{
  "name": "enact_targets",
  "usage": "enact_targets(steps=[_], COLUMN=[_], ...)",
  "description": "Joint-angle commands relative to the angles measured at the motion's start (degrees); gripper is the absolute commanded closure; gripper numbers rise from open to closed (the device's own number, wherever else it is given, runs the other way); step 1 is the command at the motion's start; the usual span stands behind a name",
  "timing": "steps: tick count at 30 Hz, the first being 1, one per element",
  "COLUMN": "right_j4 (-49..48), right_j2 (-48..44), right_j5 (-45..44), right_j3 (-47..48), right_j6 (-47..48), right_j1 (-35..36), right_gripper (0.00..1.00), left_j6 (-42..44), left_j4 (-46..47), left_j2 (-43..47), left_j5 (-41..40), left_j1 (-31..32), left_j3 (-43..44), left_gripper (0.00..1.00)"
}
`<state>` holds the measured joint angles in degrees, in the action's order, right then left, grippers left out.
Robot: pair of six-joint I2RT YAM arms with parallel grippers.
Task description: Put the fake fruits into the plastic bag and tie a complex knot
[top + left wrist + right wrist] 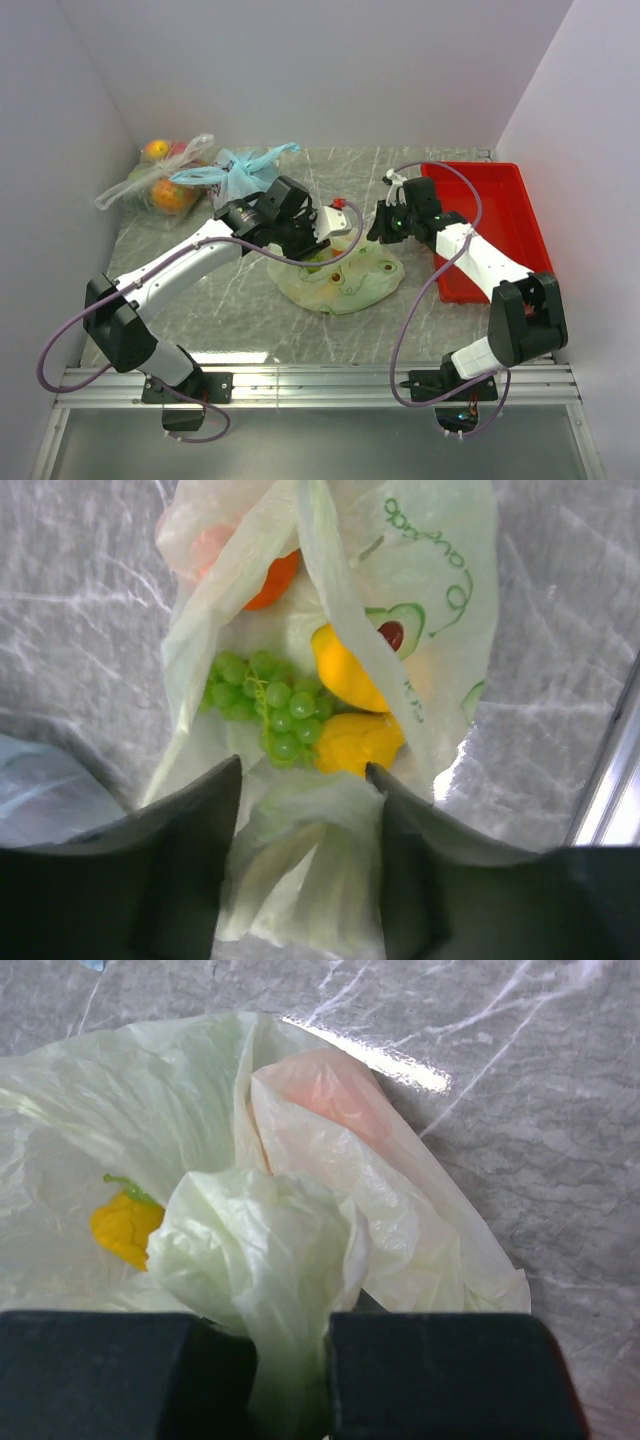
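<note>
The plastic bag [355, 285] lies mid-table [230, 300] with the fake fruits [275, 710] inside it. At the bag's 1 o'clock edge, the right gripper [290, 1335] is nearly closed, pinching a gathered fold. At 11 o'clock, the left gripper [303, 785] stands half open, straddling loose plastic.

1. Left wrist cam: a fold of the plastic bag [440, 630] is veiling most of the orange ball [272, 582], w/ only a wedge showing clear.
2. Same cam: left gripper [303, 770] fingers [150, 880] are getting cropped by the bottom edge. The light blue bag [40, 790] is showing as just a blurry corner.
3. Right wrist cam: right gripper [292, 1320] fingers [110, 1370] are running off the bottom too, and the bag neck is disappearing btwn them. The yellow fruit [125, 1225] is showing clear.
4. Top cam: left arm [190, 255] + right arm [475, 255] are blocking the bag mouth, so the contents are looking unreadable imo. The right one is also covering part of the red tray [505, 195].
</note>
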<state>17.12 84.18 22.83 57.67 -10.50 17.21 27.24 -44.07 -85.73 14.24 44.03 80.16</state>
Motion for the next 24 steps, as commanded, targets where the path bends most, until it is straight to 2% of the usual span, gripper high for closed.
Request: enact_targets(steps=[1, 3, 4, 5, 8, 12, 13, 16, 18, 19, 24], right_j4=[-1.9, -1.9, -2.1, -2.8, -4.4, -8.4, -9.3, -11.8, -11.6, -11.0, -5.6], right_j2=[-3.0, -4.1, -5.4, -6.3, -10.7, -17.8, -20.2, -22.5, -22.1, -20.9, -16.4], right_j5=[0.3, 0.1, -0.2, -0.2, 0.5, 5.8, 6.5, 7.1, 4.8, 0.9, -0.3], right_j3=[-0.1, -0.1, -0.2, -0.3, 0.1, -0.1, -0.3, -0.8, -0.6, -0.3, 2.3], right_j6=[2.8, 3.0, 3.3, 3.4, 3.8, 3.8, 4.2, 5.7, 7.9, 8.6, 7.9], right_j1=[0.7, 0.5, 0.5, 0.4, 0.0, -0.7, -0.8, -0.8, -0.8, -0.9, -5.3], right_gripper=[0.88, 0.72, 0.66, 0.53, 0.30, 0.24, 0.13, 0.12, 0.08, 0.07, 0.07], left_j6=[-1.4, -3.2, -4.0, -4.7, -8.3, -16.0, -17.4, -21.8, -22.2, -22.1, -20.3], left_j4=[3.4, 4.0, 5.4, 6.0, 12.4, 20.8, 22.4, 27.7, 29.6, 29.7, 29.0], left_j2=[3.6, 4.7, 6.1, 6.8, 10.0, 11.7, 11.6, 11.3, 10.9, 10.2, 9.9], left_j5=[0.7, 4.7, 8.3, 10.0, 14.3, 16.0, 16.2, 17.4, 17.9, 17.8, 19.2], left_j1=[-0.4, -1.6, -1.8, -2.3, -2.6, -4.7, -5.3, -6.9, -6.9, -6.9, -7.5], left_j3=[0.3, 0.3, -0.6, -1.2, -6.1, -12.6, -13.2, -14.8, -14.9, -14.8, -13.7], left_gripper=[0.67, 0.82, 0.99, 0.99, 1.00, 1.00, 1.00, 1.00, 1.00, 1.00, 1.00])
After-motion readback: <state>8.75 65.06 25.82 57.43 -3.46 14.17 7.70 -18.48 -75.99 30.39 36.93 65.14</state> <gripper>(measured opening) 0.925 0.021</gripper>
